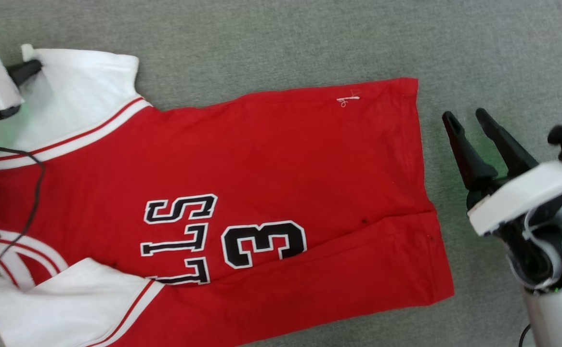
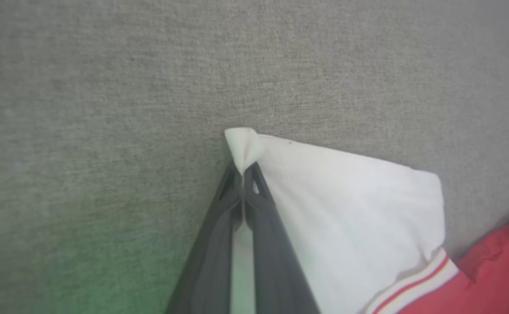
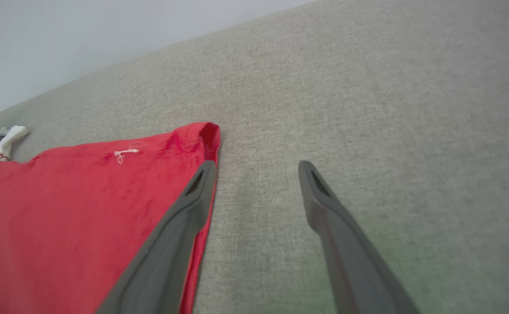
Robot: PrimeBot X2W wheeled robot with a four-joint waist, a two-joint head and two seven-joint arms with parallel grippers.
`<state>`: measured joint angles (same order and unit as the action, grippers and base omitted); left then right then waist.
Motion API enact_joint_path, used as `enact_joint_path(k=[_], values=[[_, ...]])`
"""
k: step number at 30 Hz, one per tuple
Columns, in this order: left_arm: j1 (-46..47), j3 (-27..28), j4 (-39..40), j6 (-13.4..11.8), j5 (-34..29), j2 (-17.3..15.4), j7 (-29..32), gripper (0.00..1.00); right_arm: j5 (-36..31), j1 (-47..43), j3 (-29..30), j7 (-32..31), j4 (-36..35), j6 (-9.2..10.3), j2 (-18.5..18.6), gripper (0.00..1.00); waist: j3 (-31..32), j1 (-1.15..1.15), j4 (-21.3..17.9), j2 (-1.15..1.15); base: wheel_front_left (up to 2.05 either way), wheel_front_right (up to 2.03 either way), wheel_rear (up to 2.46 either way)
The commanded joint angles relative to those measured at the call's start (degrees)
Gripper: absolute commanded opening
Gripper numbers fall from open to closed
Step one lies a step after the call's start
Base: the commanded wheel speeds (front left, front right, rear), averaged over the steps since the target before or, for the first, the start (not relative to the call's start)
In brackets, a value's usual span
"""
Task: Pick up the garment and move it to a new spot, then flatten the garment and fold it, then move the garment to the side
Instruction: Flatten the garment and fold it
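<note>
The left gripper [image 2: 242, 174] is pinching only the corner of the white sleeve [image 2: 346, 209] at ten o'clock; the right gripper [image 1: 463, 118] is hanging released at three o'clock, beside the hem [image 1: 418, 144]. With the garment [image 1: 281, 159] lying flat on the grey surface [image 1: 309, 43], so thin a bite is likely risking a slip.

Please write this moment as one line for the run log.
left gripper: shut on garment, at white sleeve corner | right gripper: open, beside hem | garment: spread on grey surface
</note>
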<state>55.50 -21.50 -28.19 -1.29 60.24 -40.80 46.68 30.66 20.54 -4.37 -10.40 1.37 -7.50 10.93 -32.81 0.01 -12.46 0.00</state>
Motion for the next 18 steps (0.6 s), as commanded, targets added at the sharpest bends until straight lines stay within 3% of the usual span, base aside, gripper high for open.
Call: enact_joint_path(k=[1,10,18], values=[[-3.2,-2.1,-1.4,0.6,-0.3,2.5,0.3,0.0,2.1,2.6,-0.8,-3.3,1.7,0.02,1.4,1.0,1.3,-0.01,1.3,0.0,0.0,0.0,0.0],[2.8,-3.2,0.3,3.6,-2.5,6.0,-4.7,0.0,7.5,13.1,-4.1,-24.0,10.2,0.02,7.1,1.0,2.8,-0.01,7.6,0.0,0.0,0.0,0.0],[4.4,-4.0,1.7,5.0,-3.5,8.2,-8.0,0.0,6.9,18.8,-4.0,-38.4,18.6,0.02,5.6,1.0,2.1,-0.01,10.5,0.0,0.0,0.0,0.0]])
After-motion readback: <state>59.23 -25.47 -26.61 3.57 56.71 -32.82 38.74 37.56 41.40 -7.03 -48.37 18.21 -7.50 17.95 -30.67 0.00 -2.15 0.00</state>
